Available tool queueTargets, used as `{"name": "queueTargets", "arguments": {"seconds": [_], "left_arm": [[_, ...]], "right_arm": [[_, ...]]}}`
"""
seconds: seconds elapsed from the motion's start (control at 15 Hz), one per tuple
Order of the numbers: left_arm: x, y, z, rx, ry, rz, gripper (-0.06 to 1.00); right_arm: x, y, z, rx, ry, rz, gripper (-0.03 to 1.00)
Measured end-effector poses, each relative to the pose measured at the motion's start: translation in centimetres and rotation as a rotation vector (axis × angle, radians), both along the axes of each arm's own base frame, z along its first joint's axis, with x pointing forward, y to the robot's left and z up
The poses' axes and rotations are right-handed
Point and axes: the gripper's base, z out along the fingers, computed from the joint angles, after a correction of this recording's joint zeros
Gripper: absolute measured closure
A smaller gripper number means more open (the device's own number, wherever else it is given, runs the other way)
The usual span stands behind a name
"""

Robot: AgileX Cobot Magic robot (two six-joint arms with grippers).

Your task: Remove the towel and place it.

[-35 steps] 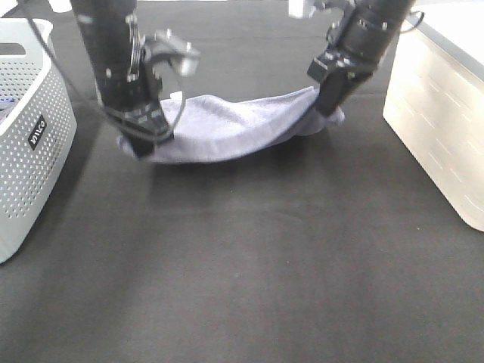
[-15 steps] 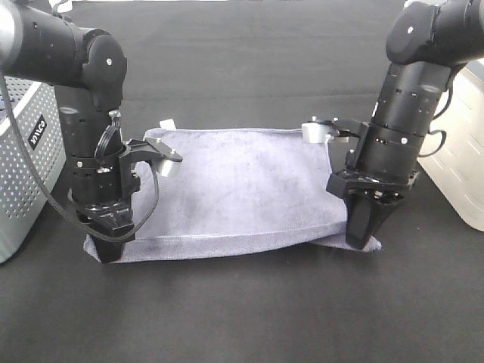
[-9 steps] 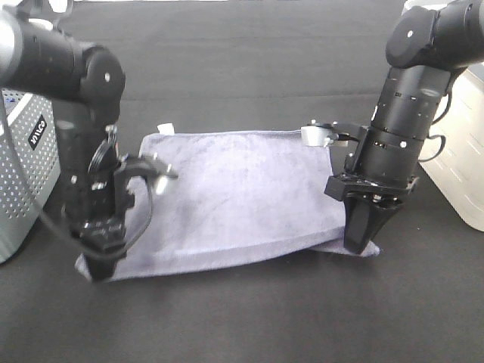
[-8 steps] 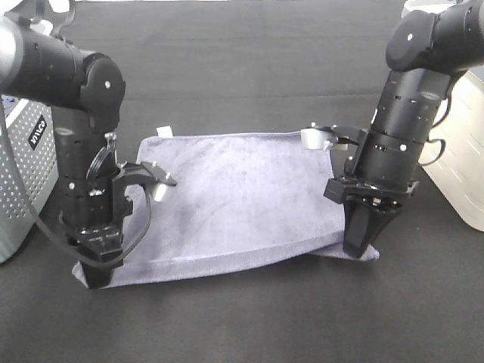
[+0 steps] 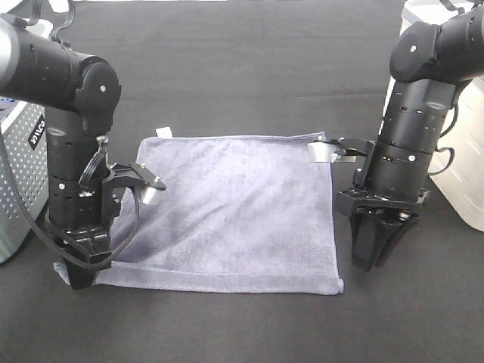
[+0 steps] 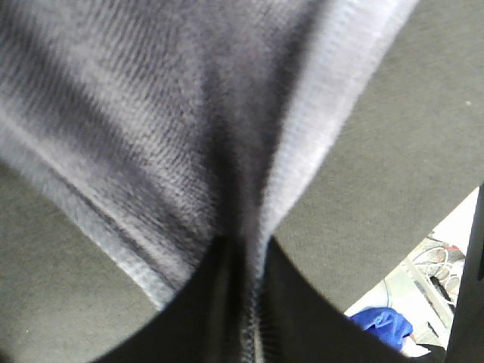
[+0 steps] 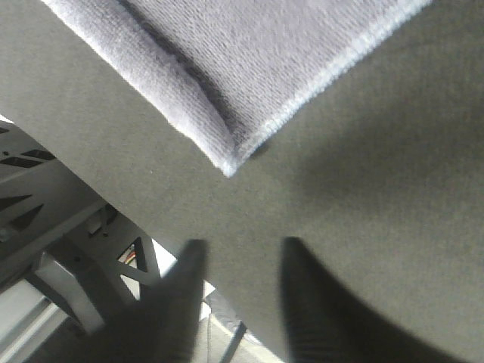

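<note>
The greyish-lavender towel (image 5: 234, 212) lies spread flat on the black table, its small white tag (image 5: 163, 133) at the far left corner. My left gripper (image 5: 78, 274) points down at the towel's near left corner and is shut on it. In the left wrist view the closed fingers (image 6: 246, 302) pinch the hemmed cloth (image 6: 189, 113). My right gripper (image 5: 372, 261) points down just right of the towel's right edge, open and empty. In the right wrist view its gripper (image 7: 242, 287) shows a gap between the fingers, and the towel's corner (image 7: 249, 60) lies free on the table.
A white perforated basket (image 5: 19, 189) stands at the left edge, close to my left arm. A white bin (image 5: 465, 174) stands at the right edge, just behind my right arm. The table is covered in black cloth (image 5: 249, 325).
The towel went from hanging between both grippers to lying flat. The right gripper let go of its corner and moved slightly right. The left gripper drew its corner nearer.
</note>
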Motion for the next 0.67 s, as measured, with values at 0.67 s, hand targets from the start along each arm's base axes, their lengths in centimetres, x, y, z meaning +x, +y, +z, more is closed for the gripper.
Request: {"name": "queueTargets", "arguments": {"seconds": [0.67], "left_arm": [[-0.33,-0.54,0.02,-0.029,0.025,0.098,0.55]], "right_arm": [[-0.04,0.71,0.18,-0.001,0.042,-0.168,0.38]]}}
